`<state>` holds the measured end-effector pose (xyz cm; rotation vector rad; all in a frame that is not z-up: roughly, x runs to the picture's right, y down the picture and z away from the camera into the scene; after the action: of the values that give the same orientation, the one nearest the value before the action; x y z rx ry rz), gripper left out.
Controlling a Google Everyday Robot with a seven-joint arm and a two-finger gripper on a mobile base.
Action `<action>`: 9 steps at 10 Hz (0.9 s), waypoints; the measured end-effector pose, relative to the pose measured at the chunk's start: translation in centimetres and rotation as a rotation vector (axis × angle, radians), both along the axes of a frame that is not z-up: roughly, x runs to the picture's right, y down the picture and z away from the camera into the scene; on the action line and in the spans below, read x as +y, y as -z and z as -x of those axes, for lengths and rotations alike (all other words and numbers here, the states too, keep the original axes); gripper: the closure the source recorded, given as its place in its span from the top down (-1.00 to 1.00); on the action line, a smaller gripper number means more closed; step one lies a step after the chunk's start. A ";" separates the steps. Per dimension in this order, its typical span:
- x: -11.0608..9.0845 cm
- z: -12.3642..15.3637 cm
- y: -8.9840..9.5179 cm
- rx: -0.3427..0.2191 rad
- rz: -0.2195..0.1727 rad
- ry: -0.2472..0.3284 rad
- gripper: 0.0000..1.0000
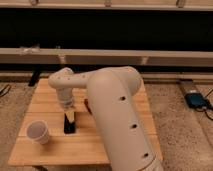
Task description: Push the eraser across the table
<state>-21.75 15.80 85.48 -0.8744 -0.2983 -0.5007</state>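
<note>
The light plank table (50, 150) carried a white cup (38, 132) near its front edge and the black eraser (69, 127) mid-top — the gripper (70, 115) hung just above the eraser.

The gripper (70, 115) hangs over the table (85, 146). The eraser (69, 127) lies right under it, and the cup (39, 132) stands to its left.
</note>
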 end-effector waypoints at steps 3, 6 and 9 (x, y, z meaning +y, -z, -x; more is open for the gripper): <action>0.9 -1.5 0.6 0.007 0.003 0.003 0.31; 2.3 -2.4 2.3 -0.004 0.012 0.024 0.31; 4.2 -2.7 3.7 -0.017 0.039 0.074 0.31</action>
<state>-19.08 20.02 81.79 -0.9218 -0.2934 -0.5726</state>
